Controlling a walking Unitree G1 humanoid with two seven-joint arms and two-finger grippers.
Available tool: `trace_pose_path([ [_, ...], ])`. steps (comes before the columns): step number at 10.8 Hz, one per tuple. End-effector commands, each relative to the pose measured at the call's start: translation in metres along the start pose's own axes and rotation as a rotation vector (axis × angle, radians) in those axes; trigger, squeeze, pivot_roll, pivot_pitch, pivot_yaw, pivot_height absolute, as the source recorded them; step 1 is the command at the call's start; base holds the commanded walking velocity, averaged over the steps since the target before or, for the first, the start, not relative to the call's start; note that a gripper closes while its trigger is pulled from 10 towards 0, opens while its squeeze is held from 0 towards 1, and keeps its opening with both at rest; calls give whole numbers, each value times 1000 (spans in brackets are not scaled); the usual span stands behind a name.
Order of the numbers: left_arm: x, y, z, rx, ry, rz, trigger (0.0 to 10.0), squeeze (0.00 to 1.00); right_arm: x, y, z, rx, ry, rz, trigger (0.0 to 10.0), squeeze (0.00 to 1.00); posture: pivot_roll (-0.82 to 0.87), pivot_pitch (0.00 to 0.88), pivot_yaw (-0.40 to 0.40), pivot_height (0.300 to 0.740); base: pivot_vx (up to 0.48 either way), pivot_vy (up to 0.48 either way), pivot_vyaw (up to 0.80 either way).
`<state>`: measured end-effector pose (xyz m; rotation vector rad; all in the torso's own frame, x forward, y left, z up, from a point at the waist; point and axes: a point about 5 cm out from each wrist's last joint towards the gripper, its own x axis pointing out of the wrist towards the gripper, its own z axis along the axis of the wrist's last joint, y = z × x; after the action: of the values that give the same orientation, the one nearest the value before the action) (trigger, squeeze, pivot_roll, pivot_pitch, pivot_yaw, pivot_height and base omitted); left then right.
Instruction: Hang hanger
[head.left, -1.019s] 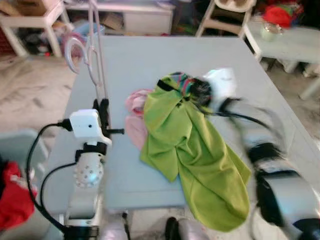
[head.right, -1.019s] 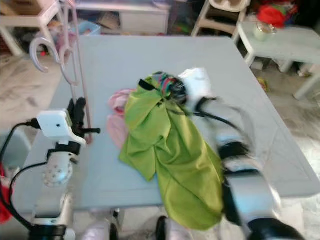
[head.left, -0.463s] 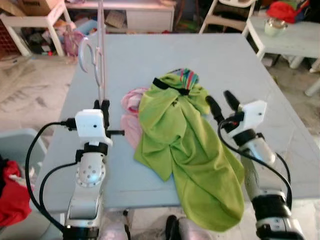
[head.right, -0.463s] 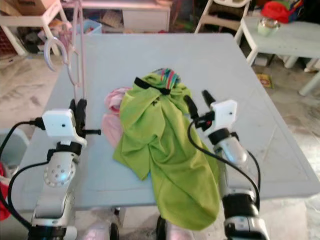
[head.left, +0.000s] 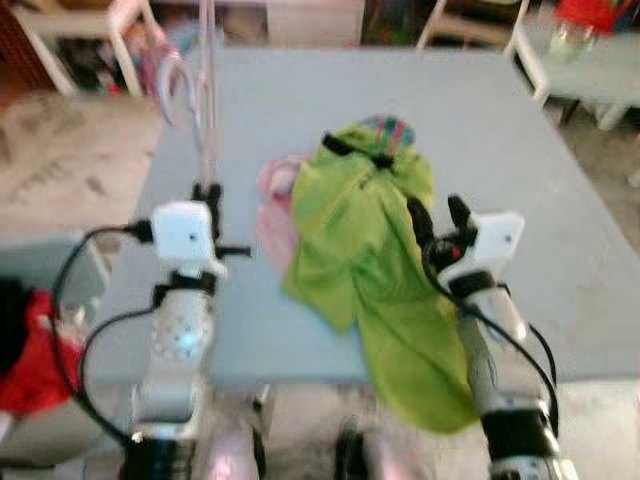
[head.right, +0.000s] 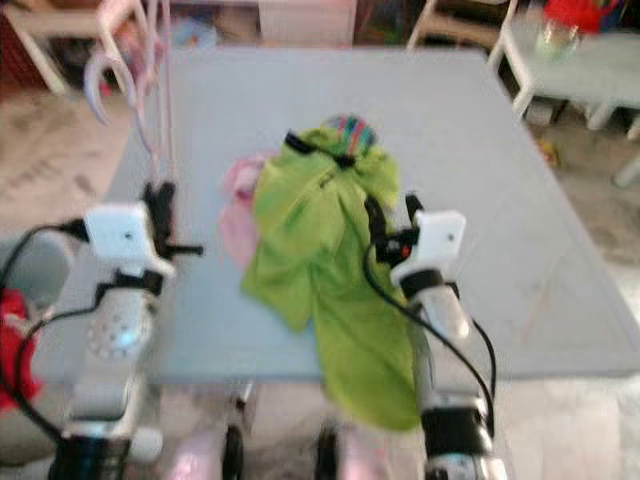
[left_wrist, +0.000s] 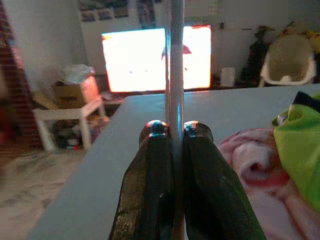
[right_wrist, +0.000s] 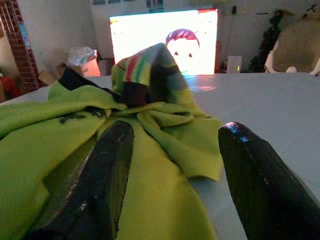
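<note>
A thin pink-and-silver hanger (head.left: 207, 110) stands upright at the table's left side, its hook (head.left: 168, 82) at the top. My left gripper (head.left: 208, 192) is shut on its lower rod; in the left wrist view the two fingers (left_wrist: 200, 165) pinch the rod (left_wrist: 176, 75). A lime-green garment (head.left: 370, 230) lies crumpled mid-table and hangs over the near edge, with a pink garment (head.left: 272, 205) partly under its left side. My right gripper (head.left: 437, 213) is open at the green garment's right edge, and nothing lies between its fingers.
The grey-blue table (head.left: 300, 100) has bare surface beyond and to the right of the clothes. A bin with red cloth (head.left: 25, 350) sits on the floor at the left. A small white table (head.left: 600, 60) and other white furniture stand behind.
My right arm drew back from the green garment's far end to its right edge and stands open there. The left gripper keeps its hold on the hanger. The head view has shifted and blurred.
</note>
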<state>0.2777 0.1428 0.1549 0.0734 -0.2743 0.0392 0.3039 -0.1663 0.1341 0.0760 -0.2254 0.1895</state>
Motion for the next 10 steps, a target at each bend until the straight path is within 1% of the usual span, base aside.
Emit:
trace_pose_path([
  [1,-7,-2,-19,7,102,-3,10000,0,-1,-10,3,-1,3,-49,10000,0,29,144,-33,740,-330,0,0],
  [2,-6,-1,-19,7,102,2,10000,0,1,-13,4,-6,9,-78,10000,0,29,144,-33,740,-326,0,0],
  [3,-6,-1,-19,8,101,0,10000,0,3,-12,4,11,19,-62,10000,0,30,143,-31,740,-322,0,0],
  [5,-5,-1,-19,8,97,-6,10000,0,3,-10,3,-18,28,-70,10000,0,31,142,-28,740,-309,0,0],
  [6,-4,-1,-18,9,94,-6,10000,0,3,-7,0,-62,38,-90,10000,0,31,142,-28,740,-300,0,0],
  [8,-4,-1,-18,11,92,-4,10000,0,3,3,-2,0,50,4,10000,0,33,143,-27,740,-291,0,0],
  [9,-4,-1,-18,13,93,-3,10000,0,3,5,-5,45,88,-35,10000,0,33,143,-27,740,-292,0,0],
  [10,-5,-2,-18,16,94,-4,10000,0,3,5,-4,-14,65,-35,10000,0,34,148,-29,740,0,0,0],
])
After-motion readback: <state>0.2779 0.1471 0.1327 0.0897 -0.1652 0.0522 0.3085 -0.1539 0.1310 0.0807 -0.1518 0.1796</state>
